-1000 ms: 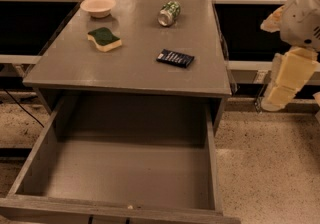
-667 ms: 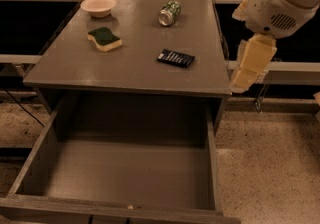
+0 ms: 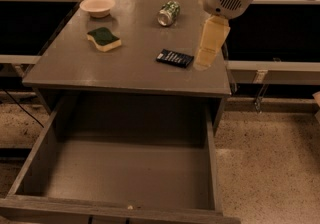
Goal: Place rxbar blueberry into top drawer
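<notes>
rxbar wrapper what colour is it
The rxbar wrapper is dark navy-black with white lettering, seen in the camera view; the gripper hangs beside it.

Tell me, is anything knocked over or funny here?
Yes: the green can lies tipped on its side at the back of the table. No spill shows. The gripper hangs just right of the snack bar.

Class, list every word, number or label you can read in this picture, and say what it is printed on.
Nothing can be read for certain.
Flat dark navy snack bar wrapper: white lettering, too blurred to read.
Green metal can: pale markings, unreadable.
Cream gripper, just right of the wrapper: no text.
</notes>
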Controlling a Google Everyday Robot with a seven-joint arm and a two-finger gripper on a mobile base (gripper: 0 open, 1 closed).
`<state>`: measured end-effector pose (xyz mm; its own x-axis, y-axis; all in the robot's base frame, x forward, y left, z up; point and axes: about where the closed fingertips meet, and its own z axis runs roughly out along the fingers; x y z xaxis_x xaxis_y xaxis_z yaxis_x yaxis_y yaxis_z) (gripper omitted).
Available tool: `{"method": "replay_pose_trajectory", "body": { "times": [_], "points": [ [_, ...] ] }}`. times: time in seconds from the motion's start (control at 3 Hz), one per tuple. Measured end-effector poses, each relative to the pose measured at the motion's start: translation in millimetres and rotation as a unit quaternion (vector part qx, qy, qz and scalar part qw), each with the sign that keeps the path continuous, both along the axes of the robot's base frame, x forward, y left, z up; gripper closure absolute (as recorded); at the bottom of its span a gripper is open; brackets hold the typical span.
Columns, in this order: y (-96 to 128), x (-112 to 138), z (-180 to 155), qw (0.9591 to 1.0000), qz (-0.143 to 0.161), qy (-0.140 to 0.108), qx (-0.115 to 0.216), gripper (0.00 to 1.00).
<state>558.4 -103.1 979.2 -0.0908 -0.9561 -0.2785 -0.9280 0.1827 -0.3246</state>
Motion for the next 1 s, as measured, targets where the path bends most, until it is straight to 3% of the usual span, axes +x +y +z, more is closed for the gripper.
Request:
{"method": "replay_pose_trajectory", "body": {
  "times": [0.33, 0.67, 1.0],
  "points": [
    [4, 4, -12, 0.9997, -0.006, 0.004, -0.022, 0.00],
    [9, 16, -38, 0.9962, -0.035, 0.002, -0.080, 0.00],
    [9, 16, -38, 0.9962, -0.035, 0.002, -0.080, 0.00]
  ]
}}
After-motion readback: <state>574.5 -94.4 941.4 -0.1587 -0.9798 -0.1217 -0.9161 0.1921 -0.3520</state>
